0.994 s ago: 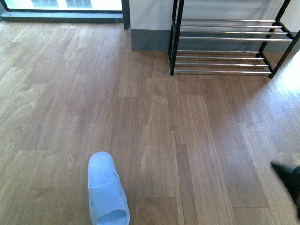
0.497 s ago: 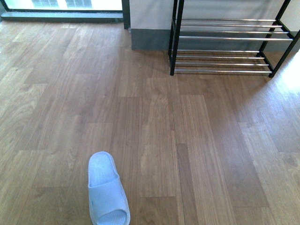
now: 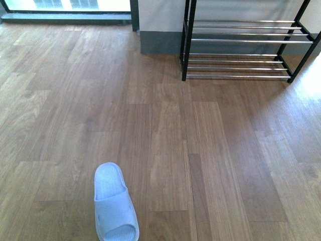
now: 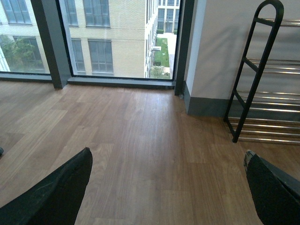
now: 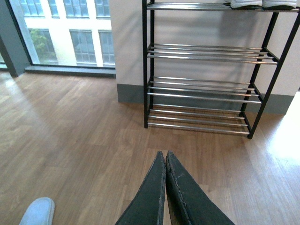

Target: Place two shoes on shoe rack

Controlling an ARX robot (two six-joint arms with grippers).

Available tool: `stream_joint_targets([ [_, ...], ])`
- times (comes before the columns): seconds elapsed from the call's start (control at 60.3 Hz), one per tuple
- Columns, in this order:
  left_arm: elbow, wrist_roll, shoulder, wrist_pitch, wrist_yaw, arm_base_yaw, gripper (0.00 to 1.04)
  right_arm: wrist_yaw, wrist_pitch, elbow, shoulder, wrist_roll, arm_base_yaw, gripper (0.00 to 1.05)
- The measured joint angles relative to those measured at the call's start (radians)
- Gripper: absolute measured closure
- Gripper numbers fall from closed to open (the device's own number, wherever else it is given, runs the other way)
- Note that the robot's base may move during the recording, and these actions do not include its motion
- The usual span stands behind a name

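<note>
One pale blue slide [image 3: 115,206] lies on the wood floor at the near left, toe toward me; its tip [image 5: 37,211] also shows in the right wrist view. The shoe rack [image 3: 241,45] stands against the far wall at the right, and its lower shelves are bare chrome bars. On the rack's [image 5: 206,89] top shelf, white shoe soles [image 5: 260,3] show at the frame edge. My left gripper [image 4: 168,152] is open over bare floor, with the rack's side piece [image 4: 255,70] ahead of it. Shut on nothing, my right gripper [image 5: 164,153] points at the rack. Neither arm shows in the front view.
A floor-to-ceiling window [image 4: 117,37] with a dark frame post [image 4: 180,47] runs along the far left. A white wall with grey skirting [image 3: 158,42] stands behind the rack. Bare wood floor [image 3: 200,150] stretches between the slide and the rack.
A dark gripper part at the lower right edge of the front view two seconds ago has left the frame. The slide and rack have not moved.
</note>
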Motion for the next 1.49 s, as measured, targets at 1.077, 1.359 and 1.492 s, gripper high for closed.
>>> stream_joint_targets([
  [1.077,0.319,-0.282,0.871,-0.14,0.023,0.047,0.09,0.001,0.006,-0.018,-0.043,0.0,0.0,0.2],
  [1.359,0.458,0.187,1.62,0.144,-0.008,-0.095,0.09,0.0,0.006,-0.018,-0.043,0.001,0.0,0.09],
  [1.492,0.517,0.307,1.901,0.261,-0.082,-0.135,0.09,0.0,0.006,-0.018,-0.043,0.001,0.001,0.09],
])
